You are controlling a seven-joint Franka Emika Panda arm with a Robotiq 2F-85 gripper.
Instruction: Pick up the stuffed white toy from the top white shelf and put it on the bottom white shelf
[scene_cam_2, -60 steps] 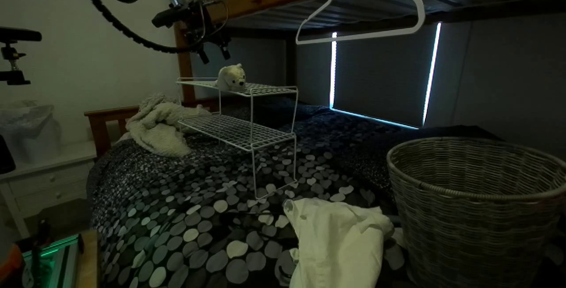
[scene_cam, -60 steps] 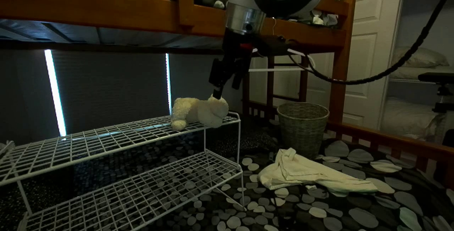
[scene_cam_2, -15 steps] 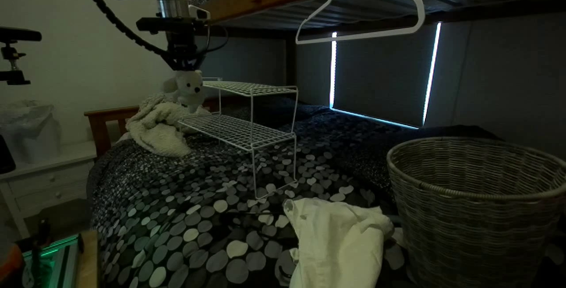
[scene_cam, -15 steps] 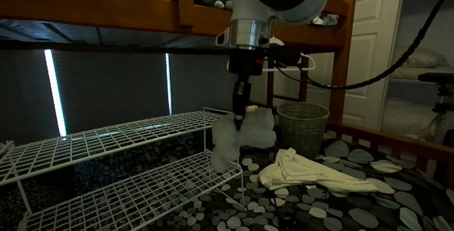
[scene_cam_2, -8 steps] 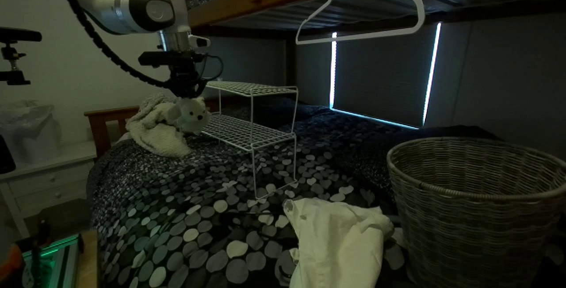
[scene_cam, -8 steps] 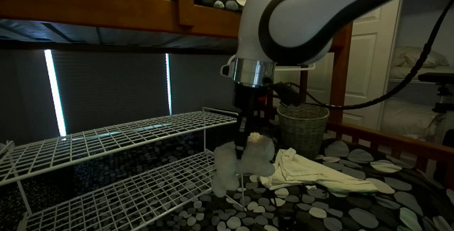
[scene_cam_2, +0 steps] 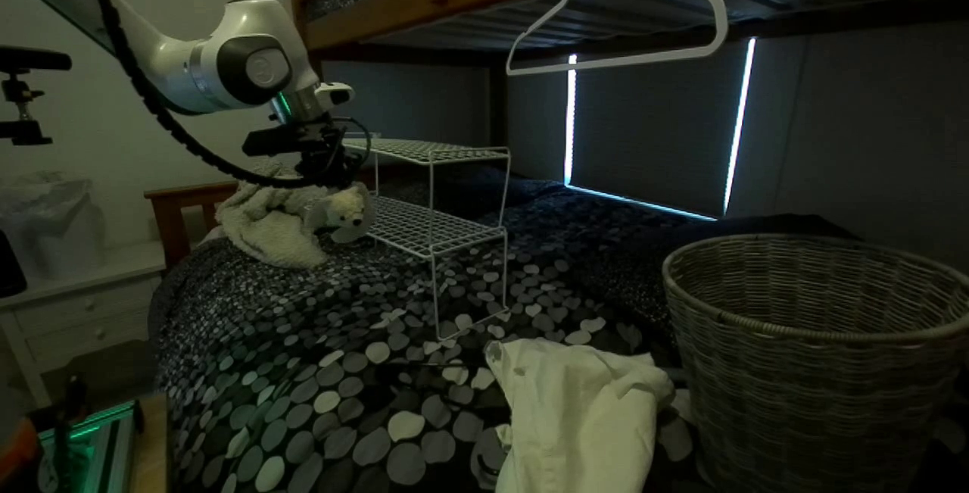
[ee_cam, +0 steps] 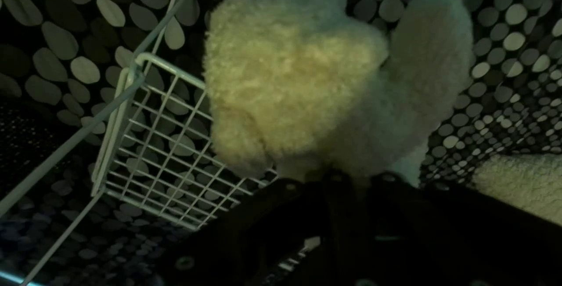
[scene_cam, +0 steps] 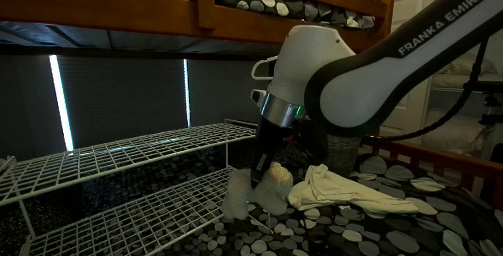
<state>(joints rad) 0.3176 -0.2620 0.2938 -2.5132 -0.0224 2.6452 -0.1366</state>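
Claw point(scene_cam: 256, 182) clenched on the white stuffed bear point(scene_cam: 272, 195), gripping its middle. From where I stand, the bear hangs lower than the top shelf point(scene_cam: 129, 157), just beside the bottom shelf point(scene_cam: 169, 212); cannot tell whether they touch.

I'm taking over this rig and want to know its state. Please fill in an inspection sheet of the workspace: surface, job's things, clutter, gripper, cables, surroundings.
Surface: dark dotted bedspread.
Job's things: stuffed toy, held beside the bottom shelf and lower than the top shelf; whether it touches the bottom shelf, cannot tell.
Clutter: pale cloth, wicker basket, fleecy blanket.
Gripper: shut on the stuffed toy.
Cables: thick black cable curving along the arm.
Surroundings: white hanger below the upper bunk; window blind with light at its edges.
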